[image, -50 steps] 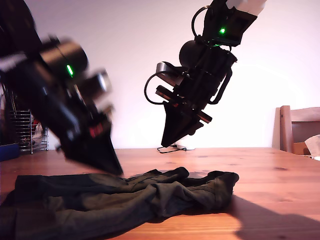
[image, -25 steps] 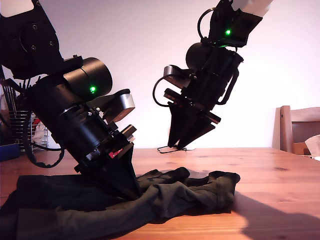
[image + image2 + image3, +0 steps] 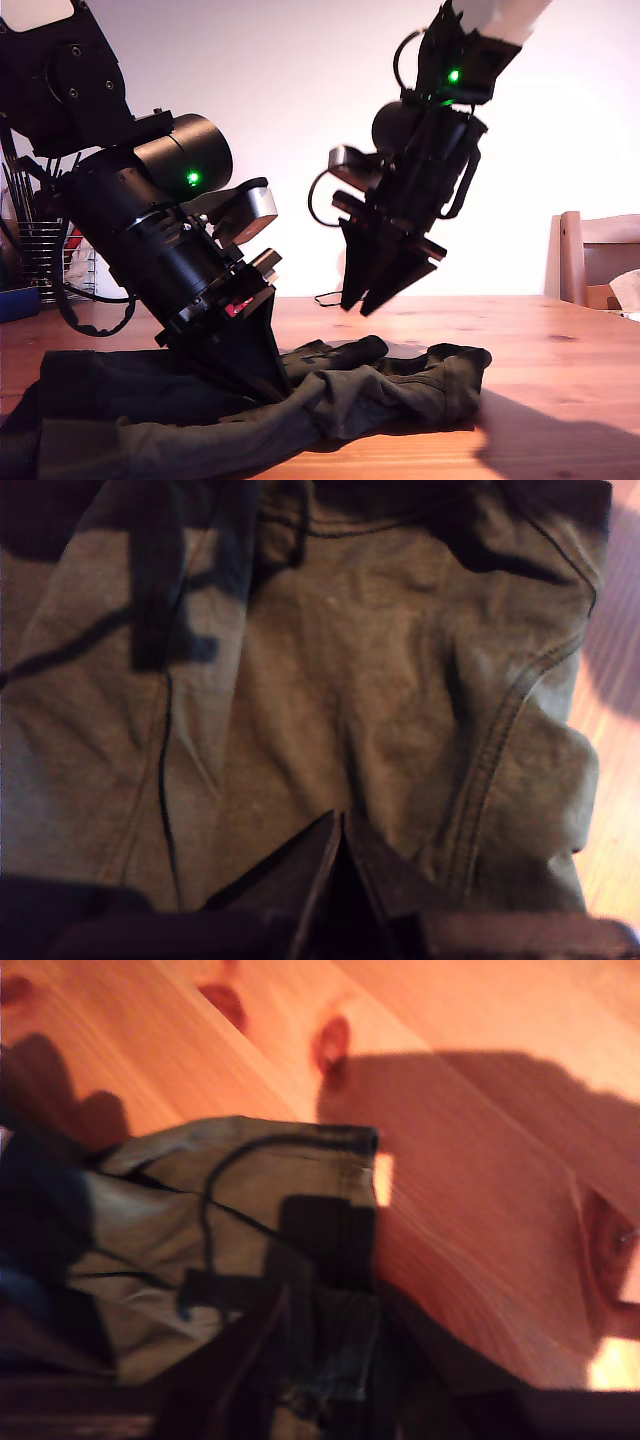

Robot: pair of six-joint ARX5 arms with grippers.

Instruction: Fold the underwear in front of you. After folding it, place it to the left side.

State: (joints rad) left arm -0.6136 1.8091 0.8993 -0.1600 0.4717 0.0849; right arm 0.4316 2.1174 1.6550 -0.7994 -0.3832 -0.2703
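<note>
First gripper (image 3: 262, 372) now down, jaws pinched together on underwear (image 3: 340, 400) mid-table (image 3: 560, 340); cloth nudged toward exterior view's right. Second gripper (image 3: 372, 298) risen slightly, slightly parted, empty. Fold not started; grasp looks set.

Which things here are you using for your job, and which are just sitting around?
For the job:
the underwear
my first gripper, down on the cloth
my second gripper, up above it

Just sitting around:
the wire rack
the chair
the cable on the table
</note>
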